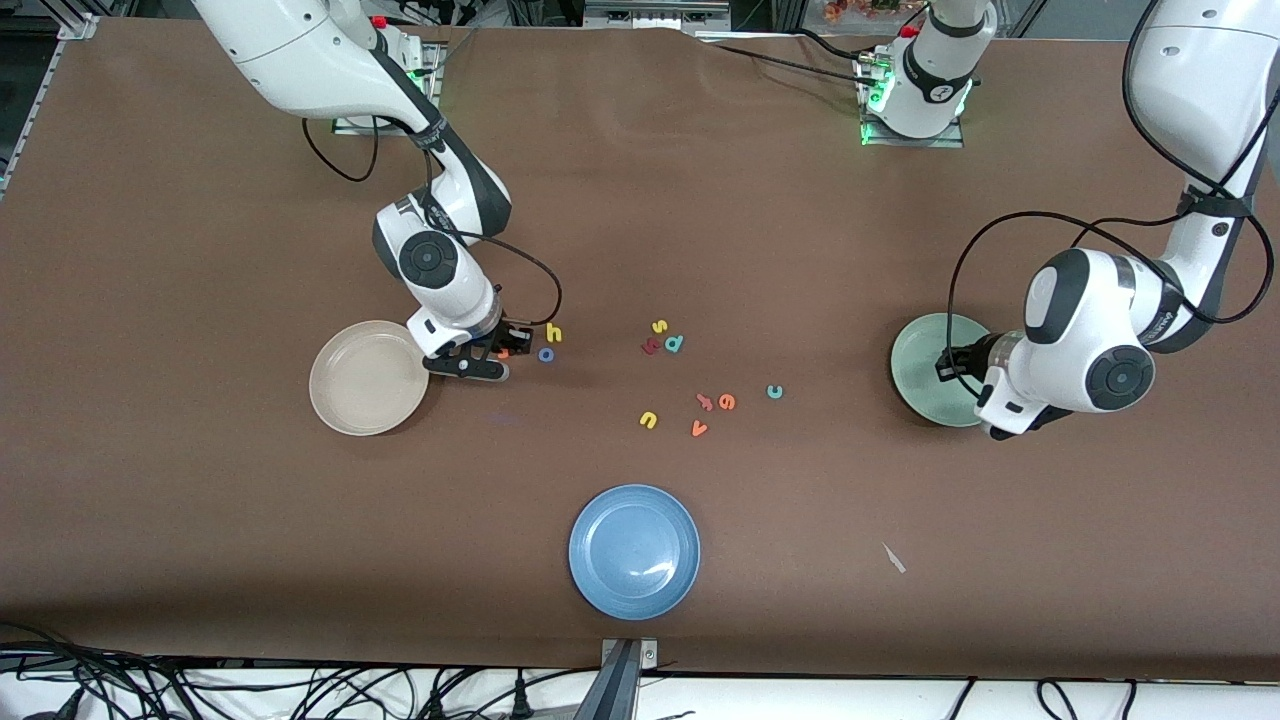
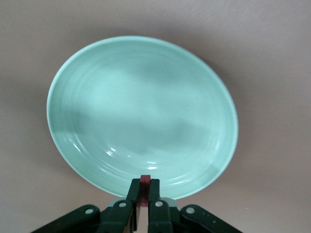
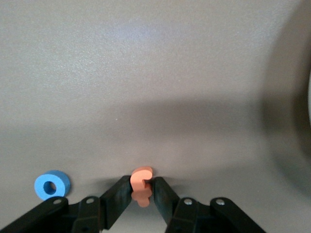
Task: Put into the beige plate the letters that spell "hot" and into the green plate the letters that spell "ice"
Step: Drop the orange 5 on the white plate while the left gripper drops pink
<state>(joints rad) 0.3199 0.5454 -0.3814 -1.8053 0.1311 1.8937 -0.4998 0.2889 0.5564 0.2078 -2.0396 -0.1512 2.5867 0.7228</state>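
From my station I see the right gripper (image 3: pixel 142 190) down at the table just beside the beige plate (image 1: pixel 368 378), its fingers (image 3: pixel 118 196) pinched narrow onto the orange t (image 3: pixel 141 186), which sits upright between the pads. The blue o (image 3: pixel 52 184) lies flat on the table close by, just clear of the fingers, and the yellow h (image 1: pixel 553 333) lies next to it, a little farther from the front camera. I see no letter in the beige plate. My left gripper (image 2: pixel 144 189) hangs over the rim of the green plate (image 2: pixel 141 111), fingers drawn tight together on the dark red i (image 2: pixel 144 180), of which only the tip shows between them; the bowl of that plate holds no letter as far as I can see. The teal c (image 1: pixel 774 391) and the orange e (image 1: pixel 727 402) lie on the brown table (image 1: pixel 640 200) near its middle, the c toward the left arm's end, with a pink letter (image 1: pixel 704 402) just beside the e. Around them I make out an orange v (image 1: pixel 699 429), a yellow u (image 1: pixel 648 420), and a small cluster of a yellow s (image 1: pixel 659 326), a teal-blue d (image 1: pixel 674 343) and a dark red piece (image 1: pixel 650 347) close together. The blue plate (image 1: pixel 634 551) sits nearer to the front camera than all the letters.
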